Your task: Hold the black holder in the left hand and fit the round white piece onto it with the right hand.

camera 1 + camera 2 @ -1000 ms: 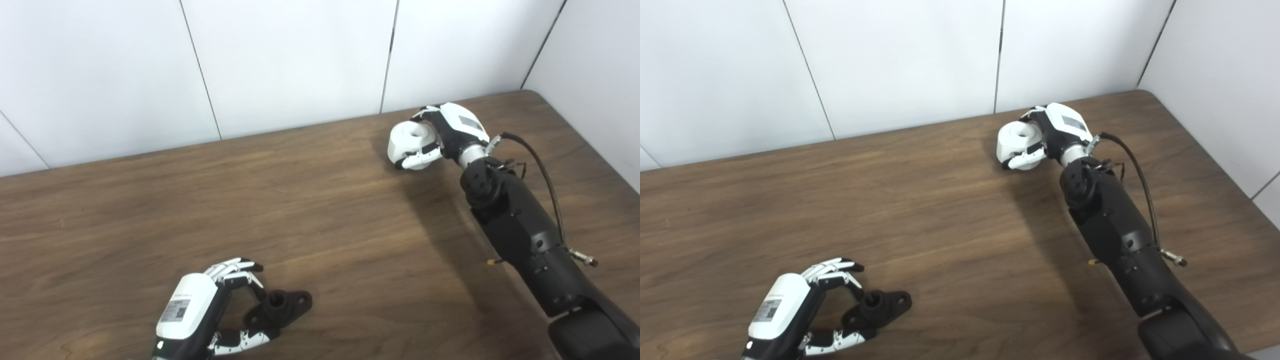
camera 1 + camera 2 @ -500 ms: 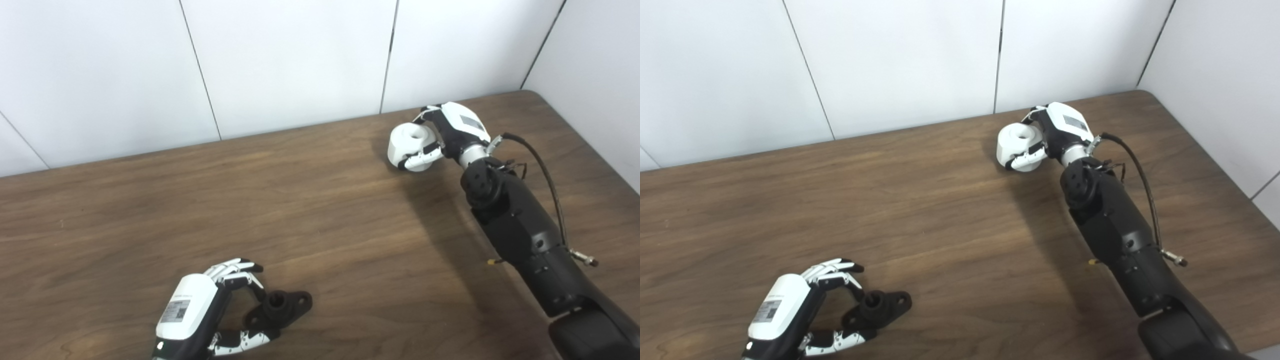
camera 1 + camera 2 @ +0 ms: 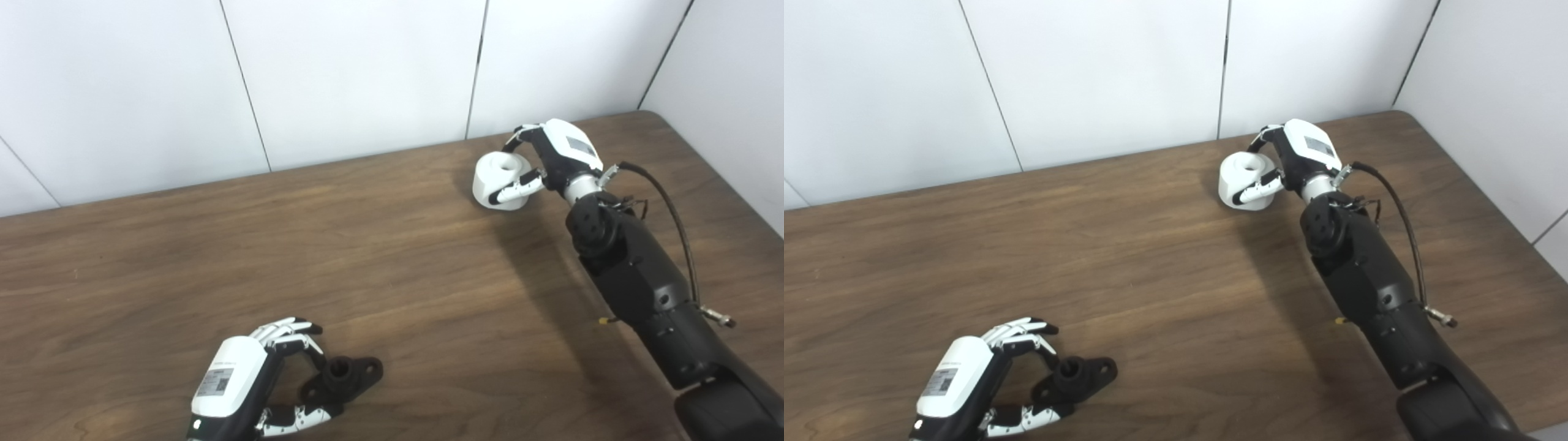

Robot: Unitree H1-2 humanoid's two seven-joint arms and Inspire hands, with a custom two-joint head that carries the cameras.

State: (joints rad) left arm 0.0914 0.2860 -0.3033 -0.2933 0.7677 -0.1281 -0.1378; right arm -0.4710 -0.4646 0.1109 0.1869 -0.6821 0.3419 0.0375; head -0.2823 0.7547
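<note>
White piece point(image 3: 499, 180) betw. right-hand fingers point(image 3: 513, 190), apparently gripped.

Holder point(image 3: 343, 378) black; round piece point(image 3: 501, 180) white; hands white-shelled, black-jointed; surface point(image 3: 392, 263) dark brown woodgrain; wall panels point(image 3: 355, 73) white.

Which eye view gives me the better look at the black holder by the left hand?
The left eye view: the holder sits further in from the picture's edge, its socket and flange clear between the left hand's fingers. The right eye view shows the same holder nearer the corner, with the hand partly cut off.
</note>
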